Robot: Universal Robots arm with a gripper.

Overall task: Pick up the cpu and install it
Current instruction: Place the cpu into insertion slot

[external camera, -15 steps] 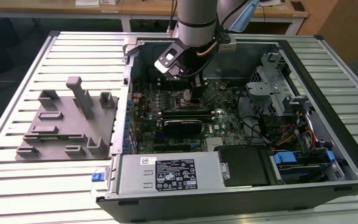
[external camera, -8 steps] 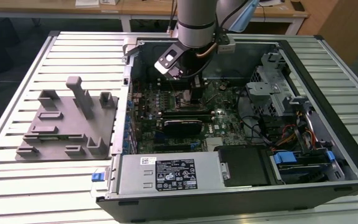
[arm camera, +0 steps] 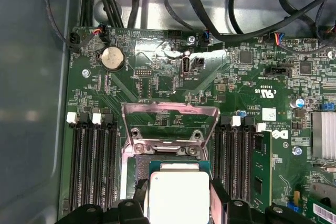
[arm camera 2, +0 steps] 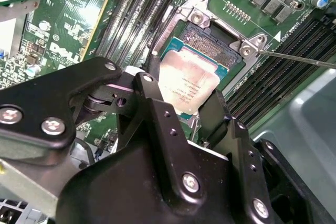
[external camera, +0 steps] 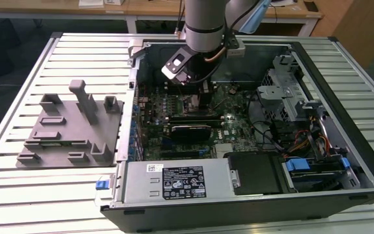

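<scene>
Ribbed aluminium table (external camera: 18, 185); carries an open black sheet-metal case (external camera: 239, 214) and, toward the exterior view's left, a matte grey moulded tray (external camera: 64, 141) of blocky posts. Within the case, a glossy green motherboard (arm camera: 157, 77) lined with long black slots. Hinged up beside the square socket (arm camera 2: 210, 40), a bright steel frame (arm camera: 170, 121). Clamped by opposite edges between the jaws of the black gripper (arm camera 2: 184, 88), directly over that socket: the cpu (arm camera 2: 191, 77), flat, square, silvery-topped, green-rimmed.
</scene>
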